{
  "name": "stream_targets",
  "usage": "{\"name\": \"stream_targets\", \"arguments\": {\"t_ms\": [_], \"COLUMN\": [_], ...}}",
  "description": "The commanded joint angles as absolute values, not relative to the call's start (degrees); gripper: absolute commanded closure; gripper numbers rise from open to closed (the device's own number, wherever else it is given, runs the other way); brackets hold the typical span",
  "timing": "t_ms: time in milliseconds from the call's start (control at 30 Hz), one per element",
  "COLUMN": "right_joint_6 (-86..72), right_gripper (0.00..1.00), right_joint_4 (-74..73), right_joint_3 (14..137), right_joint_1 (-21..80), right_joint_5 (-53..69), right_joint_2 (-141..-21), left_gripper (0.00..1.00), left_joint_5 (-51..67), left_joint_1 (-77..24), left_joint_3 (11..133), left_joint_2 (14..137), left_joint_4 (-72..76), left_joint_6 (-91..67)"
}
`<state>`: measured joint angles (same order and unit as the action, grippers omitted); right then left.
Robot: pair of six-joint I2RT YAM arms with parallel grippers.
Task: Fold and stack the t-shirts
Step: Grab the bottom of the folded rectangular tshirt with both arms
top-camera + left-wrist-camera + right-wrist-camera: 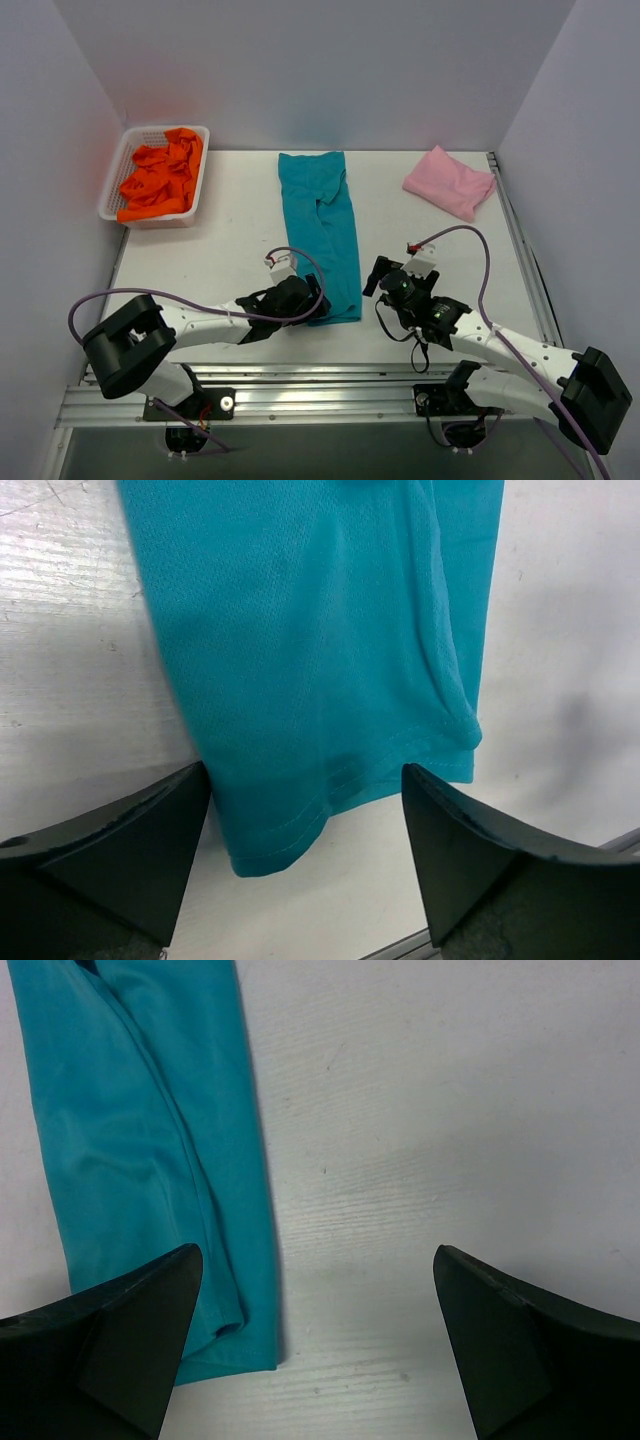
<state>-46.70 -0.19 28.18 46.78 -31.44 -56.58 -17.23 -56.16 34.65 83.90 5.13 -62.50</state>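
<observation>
Below the spread left tool [305, 780], teal t-shirt [320, 630] hem, upper part cropped

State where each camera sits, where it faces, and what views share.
Top external: above and behind the robot, facing down at the table; left arm and right arm show.
Left wrist: on left arm, facing the teal t-shirt hem; open left claw shows.
Right wrist: on right arm, facing table beside the shirt; open right claw shows.
All three share the teal t-shirt.
</observation>
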Motion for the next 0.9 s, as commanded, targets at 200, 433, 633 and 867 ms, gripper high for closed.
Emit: {"name": "stream_targets", "arguments": {"t_ms": [200, 433, 633, 867], "right_joint_6": [-48.9, -50.1, -55.1, -64.8], "right_gripper": [0.04, 0.05, 0.06, 0.09], "right_joint_4": [0.3, 0.6, 3.5, 11.9], "right_joint_3": [29.7, 28.7, 26.5, 24.4], "right_joint_1": [48.3, 49.5, 55.4, 70.6], "right_joint_5": [-36.4, -36.6, -36.5, -38.3], "right_joint_2": [-56.4, -57.7, -59.4, -68.0], "left_gripper": [0.55, 0.98, 0.98, 0.98], "left_joint_5": [-17.3, -19.4, -26.8, -29.7], "left_joint_1": [-56.3, -56.4, -58.4, -59.9], "left_joint_3": [34.0, 31.8, 24.1, 16.5], "left_joint_2": [85.2, 81.8, 67.4, 56.7], "left_joint_4": [3.5, 0.9, -6.5, -10.2], "left_joint_6": [-63.1, -65.6, -72.4, -77.1]}}
